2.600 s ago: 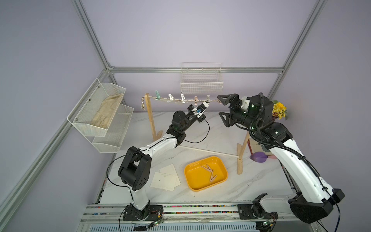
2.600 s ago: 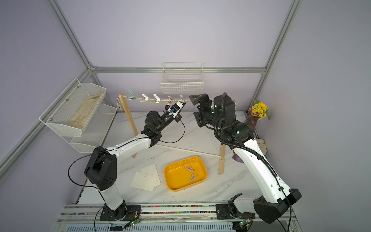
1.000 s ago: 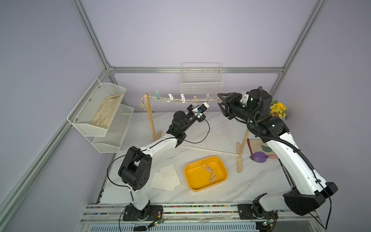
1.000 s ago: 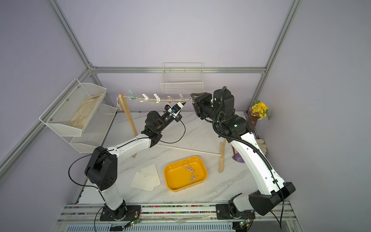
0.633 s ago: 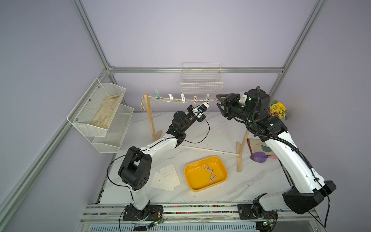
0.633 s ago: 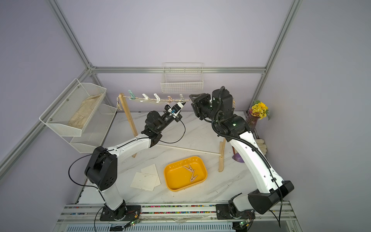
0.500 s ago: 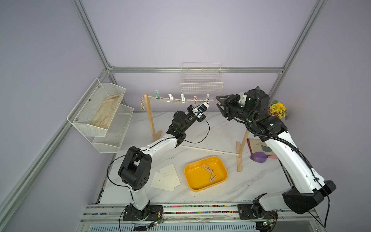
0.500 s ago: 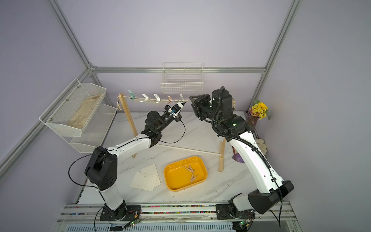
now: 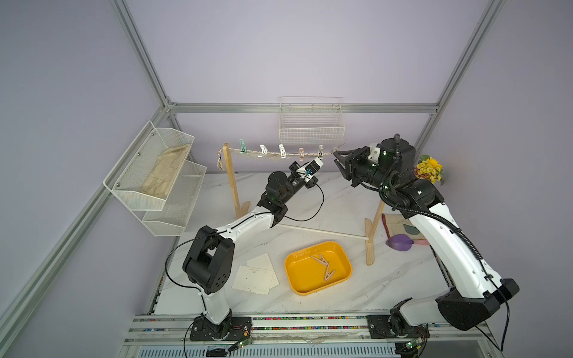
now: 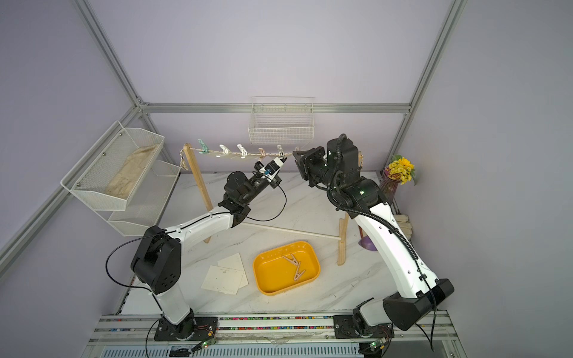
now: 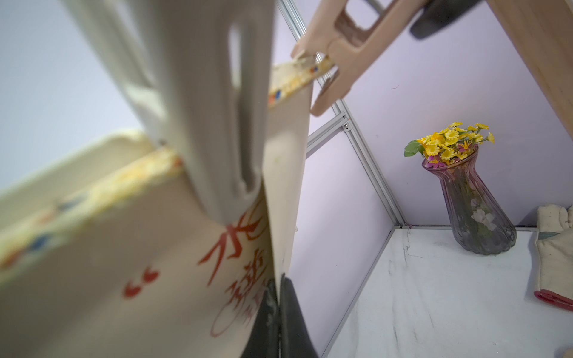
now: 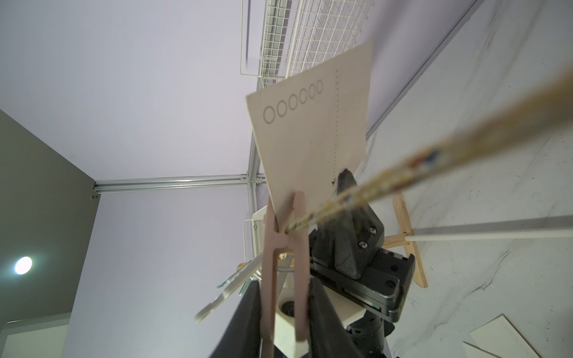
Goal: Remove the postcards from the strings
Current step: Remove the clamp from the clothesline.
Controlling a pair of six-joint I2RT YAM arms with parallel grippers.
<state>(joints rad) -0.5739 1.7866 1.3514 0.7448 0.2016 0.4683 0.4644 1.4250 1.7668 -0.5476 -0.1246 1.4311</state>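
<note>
The string (image 9: 279, 154) spans two wooden posts with several clothespins and postcards (image 9: 273, 157) hanging on it. My left gripper (image 11: 277, 286) is shut on the lower edge of the rightmost hanging postcard (image 11: 285, 186), beside a card with red calligraphy (image 11: 139, 248). That postcard (image 12: 313, 124) is clipped to the string (image 12: 403, 173) by a pale pink clothespin (image 12: 285, 248). My right gripper (image 12: 283, 289) is shut on this clothespin's two legs, at the string's right end (image 9: 336, 158). Two loose postcards (image 9: 255, 276) lie on the table.
A yellow tray (image 9: 304, 272) with wooden clothespins sits in front of the stand. A wire basket (image 9: 311, 130) hangs on the back wall, mesh shelves (image 9: 155, 173) on the left. A flower vase (image 9: 429, 169) and a glove (image 11: 555, 257) stand at the right.
My right gripper has moved left to the string's right end and closed on the pink clothespin's legs. The left arm has kept its hold on the postcard.
</note>
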